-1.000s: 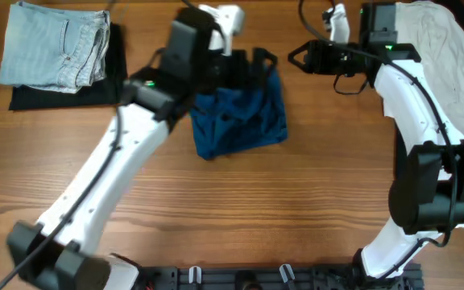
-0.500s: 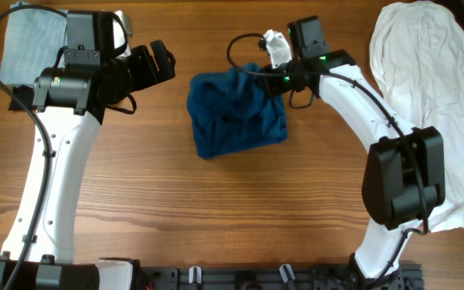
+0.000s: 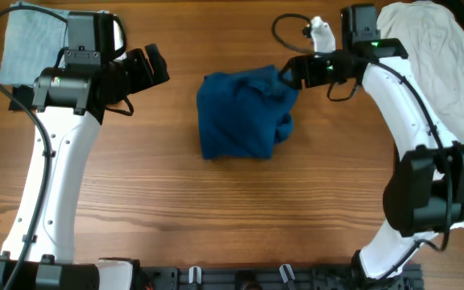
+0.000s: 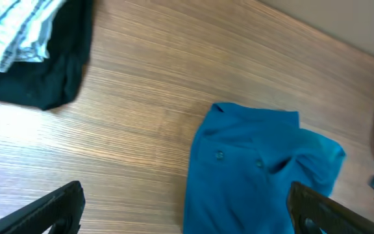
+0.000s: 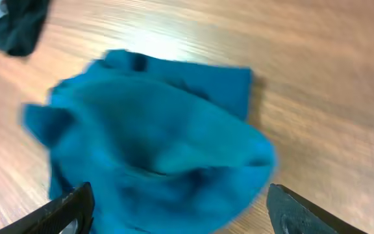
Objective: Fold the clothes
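A blue garment (image 3: 242,115) lies bunched in the middle of the wooden table; it also shows in the left wrist view (image 4: 258,169) and in the right wrist view (image 5: 154,149). My right gripper (image 3: 290,74) is open and hovers just above the garment's upper right corner, holding nothing. My left gripper (image 3: 153,68) is open and empty, well to the left of the garment. Both pairs of fingertips show wide apart at the lower edges of the wrist views.
A folded stack of light denim (image 3: 31,44) on a black garment (image 3: 16,101) sits at the far left; it also shows in the left wrist view (image 4: 31,58). A white garment (image 3: 449,72) lies spread at the right edge.
My left arm swung back from the blue garment to the left. My right gripper came to the garment, then drew back right; the garment shifted slightly right and its right side is bunched.
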You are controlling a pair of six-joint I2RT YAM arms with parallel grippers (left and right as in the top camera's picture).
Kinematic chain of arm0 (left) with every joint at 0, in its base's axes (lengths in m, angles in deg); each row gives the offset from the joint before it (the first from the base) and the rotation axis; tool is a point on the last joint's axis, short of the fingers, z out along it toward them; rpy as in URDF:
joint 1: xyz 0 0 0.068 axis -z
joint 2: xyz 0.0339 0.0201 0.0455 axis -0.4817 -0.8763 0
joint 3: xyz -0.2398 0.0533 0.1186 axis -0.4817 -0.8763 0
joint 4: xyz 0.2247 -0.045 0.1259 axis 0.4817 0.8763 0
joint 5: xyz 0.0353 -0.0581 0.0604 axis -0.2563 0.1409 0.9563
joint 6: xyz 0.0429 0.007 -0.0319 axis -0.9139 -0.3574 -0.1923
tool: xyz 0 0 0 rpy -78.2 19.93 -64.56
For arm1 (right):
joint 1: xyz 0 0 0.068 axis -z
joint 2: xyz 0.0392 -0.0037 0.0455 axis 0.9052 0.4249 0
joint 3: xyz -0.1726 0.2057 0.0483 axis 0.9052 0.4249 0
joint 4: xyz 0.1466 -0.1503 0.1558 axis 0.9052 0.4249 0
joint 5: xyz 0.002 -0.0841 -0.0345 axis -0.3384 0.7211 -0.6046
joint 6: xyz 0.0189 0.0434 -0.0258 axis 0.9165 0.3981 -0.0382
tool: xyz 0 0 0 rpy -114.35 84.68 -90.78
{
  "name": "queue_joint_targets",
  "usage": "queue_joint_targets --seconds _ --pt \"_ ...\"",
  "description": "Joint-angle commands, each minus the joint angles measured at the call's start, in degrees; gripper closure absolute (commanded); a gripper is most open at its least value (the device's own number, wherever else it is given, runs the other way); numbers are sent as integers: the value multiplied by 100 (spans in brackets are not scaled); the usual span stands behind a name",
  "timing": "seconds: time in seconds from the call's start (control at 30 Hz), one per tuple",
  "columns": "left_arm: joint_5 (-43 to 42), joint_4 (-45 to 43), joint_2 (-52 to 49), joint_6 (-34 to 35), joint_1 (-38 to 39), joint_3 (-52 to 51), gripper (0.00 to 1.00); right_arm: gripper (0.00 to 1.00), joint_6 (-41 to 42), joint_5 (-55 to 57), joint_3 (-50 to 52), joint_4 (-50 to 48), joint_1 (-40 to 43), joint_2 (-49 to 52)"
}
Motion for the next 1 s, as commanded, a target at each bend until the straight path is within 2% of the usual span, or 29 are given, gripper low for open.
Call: queue_joint_targets --seconds 0.0,0.17,0.3,0.47,0.53,0.6,0.7,0.77,0.97 --pt "247 -15 -63 -74 -103 9 0 14 -970 -162 -179 59 -605 -302" --pt "269 2 -63 -74 -424 9 0 22 -1906 -28 -157 96 -1386 208" --pt "269 24 -63 -74 -487 9 0 32 -1902 201 -157 -13 -1502 560" --pt "269 22 -63 -74 -487 9 0 35 -1886 208 -153 -319 -1506 896" --pt "269 22 -63 -74 -487 9 0 39 -1871 232 -153 -391 -1506 1003" --pt "269 24 -63 -74 -487 9 0 48 -1565 599 -157 -490 -1493 1010" --pt "269 22 -63 -74 -487 9 0 35 -1283 933 -232 -702 -1355 887" --pt "269 20 -63 -74 -487 9 0 30 -1279 911 -229 -752 -1274 890" --pt "267 20 -63 -74 -487 9 0 29 -1241 756 -227 -962 -1294 1027"
